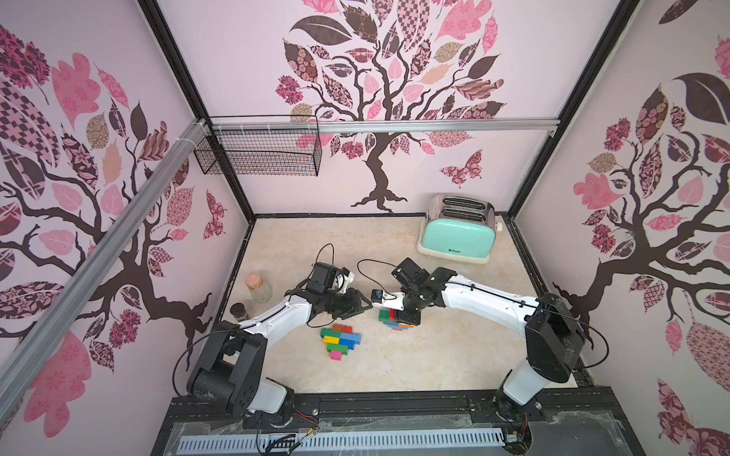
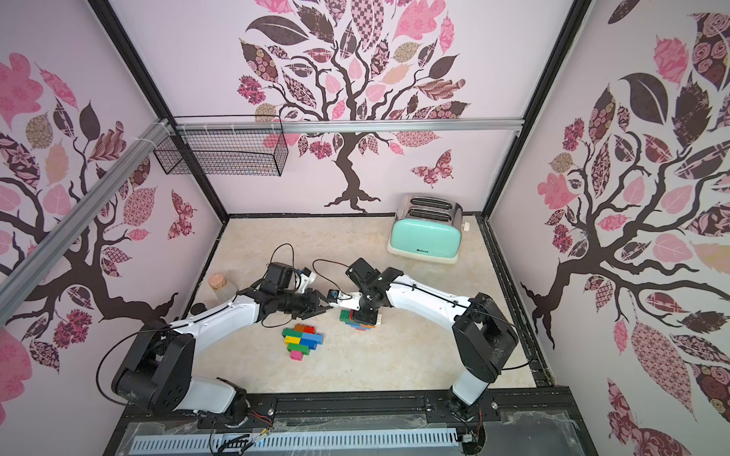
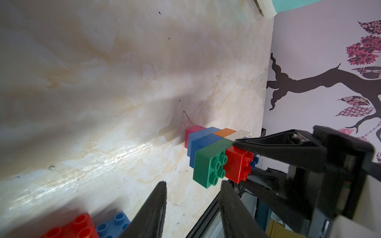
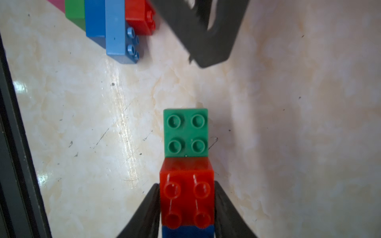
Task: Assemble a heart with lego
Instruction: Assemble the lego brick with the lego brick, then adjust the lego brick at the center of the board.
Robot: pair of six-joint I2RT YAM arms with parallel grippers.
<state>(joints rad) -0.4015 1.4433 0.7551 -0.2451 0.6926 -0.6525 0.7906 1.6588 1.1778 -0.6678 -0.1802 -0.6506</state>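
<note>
A flat cluster of lego [image 1: 340,340] [image 2: 302,337] in red, orange, green, yellow, blue and pink lies at the table's middle. To its right stands a smaller lego stack [image 1: 389,319], topped by a green brick [image 4: 185,134] [image 3: 210,164] and a red brick [image 4: 186,197] [image 3: 237,164]. My right gripper [image 4: 187,185] [image 1: 405,316] points down onto that stack, a finger against each side of the red brick. My left gripper [image 3: 193,185] [image 1: 357,306] hovers open and empty just left of the stack, aimed at the green brick.
A mint toaster [image 1: 458,233] stands at the back right. At the left edge are a cork-stoppered jar [image 1: 258,286] and a small dark jar [image 1: 239,312]. A wire basket [image 1: 260,152] hangs on the back wall. The two wrists nearly meet above the table.
</note>
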